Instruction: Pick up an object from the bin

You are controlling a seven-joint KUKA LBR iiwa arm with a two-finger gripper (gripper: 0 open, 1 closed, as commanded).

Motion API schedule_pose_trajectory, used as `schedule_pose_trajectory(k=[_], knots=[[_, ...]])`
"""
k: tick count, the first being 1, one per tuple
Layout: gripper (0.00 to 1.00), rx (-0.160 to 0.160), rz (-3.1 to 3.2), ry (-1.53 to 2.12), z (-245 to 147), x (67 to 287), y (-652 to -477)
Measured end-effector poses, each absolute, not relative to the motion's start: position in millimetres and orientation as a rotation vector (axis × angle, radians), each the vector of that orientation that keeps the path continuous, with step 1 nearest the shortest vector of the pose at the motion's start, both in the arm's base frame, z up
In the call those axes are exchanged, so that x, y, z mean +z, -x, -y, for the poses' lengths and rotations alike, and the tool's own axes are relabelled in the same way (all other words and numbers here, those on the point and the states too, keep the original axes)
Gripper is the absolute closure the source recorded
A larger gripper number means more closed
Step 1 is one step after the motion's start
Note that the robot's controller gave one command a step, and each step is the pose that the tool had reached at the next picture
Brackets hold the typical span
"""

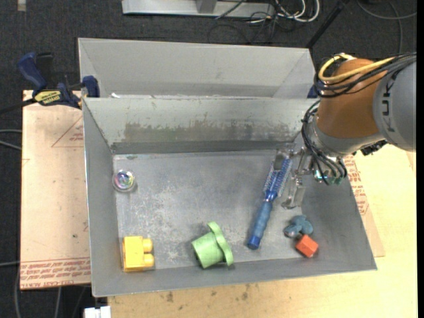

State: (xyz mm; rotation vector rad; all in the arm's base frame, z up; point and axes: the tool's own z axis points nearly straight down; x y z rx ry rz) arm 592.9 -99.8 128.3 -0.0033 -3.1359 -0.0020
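My gripper (289, 184) hangs low over the right part of the bin, its fingers apart and nothing between them. Just to its left lies a blue brush (264, 209) with a long handle, slanting from the bristled head beside the gripper down to the bin's front. Below the gripper, a small grey-blue lump (298, 226) sits on the floor, and an orange-red block (307, 246) touches its lower side.
A green flanged cup (212, 247) lies on its side at the front middle. A yellow brick (137, 254) occupies the front left corner, and a small shiny round thing (123, 180) rests by the left wall. The arm's orange cover looms over the right rim.
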Motion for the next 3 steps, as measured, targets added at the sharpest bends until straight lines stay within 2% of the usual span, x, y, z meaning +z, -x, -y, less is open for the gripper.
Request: schedule_pose_trajectory(k=[1,2,3], knots=[[0.00,-0.002,2.867,-1.290,99,69,-613.1],[1.00,-0.003,2.868,-1.288,99,69,-613.0],[1.00,0.008,2.774,-1.499,78,238,-646.6]])
